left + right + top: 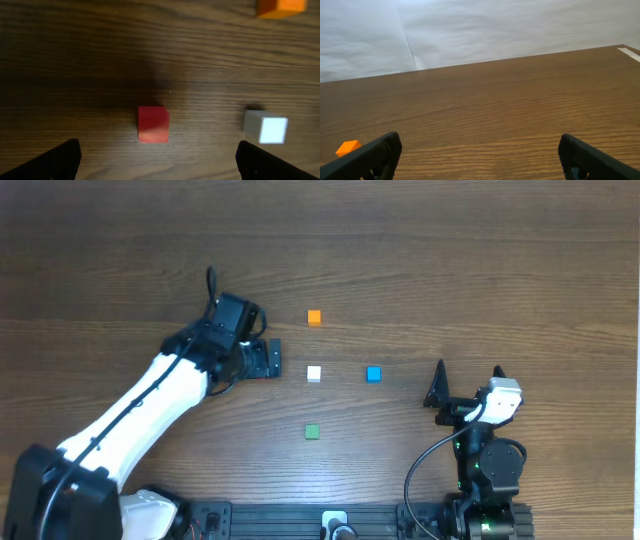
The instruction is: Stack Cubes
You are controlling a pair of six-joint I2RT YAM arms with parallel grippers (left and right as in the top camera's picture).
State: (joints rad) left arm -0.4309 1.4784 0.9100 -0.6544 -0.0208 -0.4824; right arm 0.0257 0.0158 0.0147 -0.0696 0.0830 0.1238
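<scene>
Left tool (159,152) is hovering wide open over the small red cube (153,124) sitting on the dark wood-grain worktop (75,60) near a small white cube (265,127); right tool (480,150), also wide, is facing a white wall (520,25).

Overhead looks down, left wrist close downward, right wrist seemingly low outward; all share orange cube (314,317).

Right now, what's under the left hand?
A red cube sits on the table below the open left hand, untouched; a white cube lies beside it. The table under the red cube is bare.
</scene>
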